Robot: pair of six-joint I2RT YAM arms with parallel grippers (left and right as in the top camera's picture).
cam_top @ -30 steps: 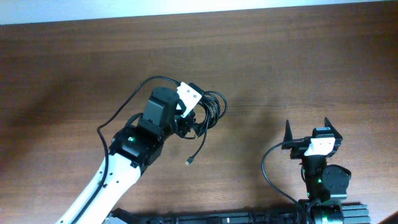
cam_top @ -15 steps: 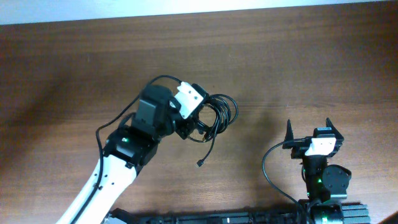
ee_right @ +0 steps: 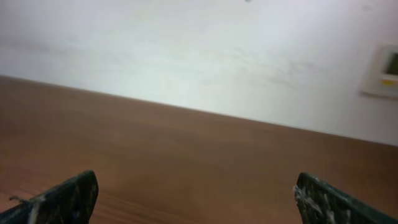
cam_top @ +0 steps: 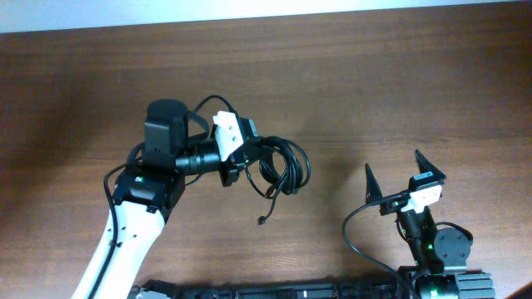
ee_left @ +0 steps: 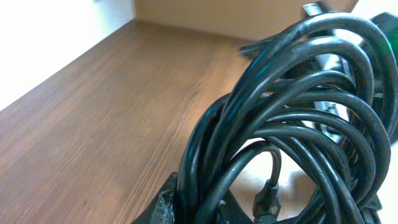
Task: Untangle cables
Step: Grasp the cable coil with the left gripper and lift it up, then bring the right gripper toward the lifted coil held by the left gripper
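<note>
Mid-frame, my left gripper (cam_top: 239, 164) — clamped on the cables (cam_top: 285, 166) — has turned them; still tangled, right gripper (cam_top: 395, 164) wide

Our left arm reaches up from the lower left, and its hand (cam_top: 241, 161) points right, pinched on the cables (cam_top: 293, 164). Our right hand (cam_top: 393, 166) sits near its base, fingers wide apart.

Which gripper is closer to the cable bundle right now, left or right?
Left. The left gripper is shut on the cable bundle; the right gripper stands open, apart, off to its right.
</note>
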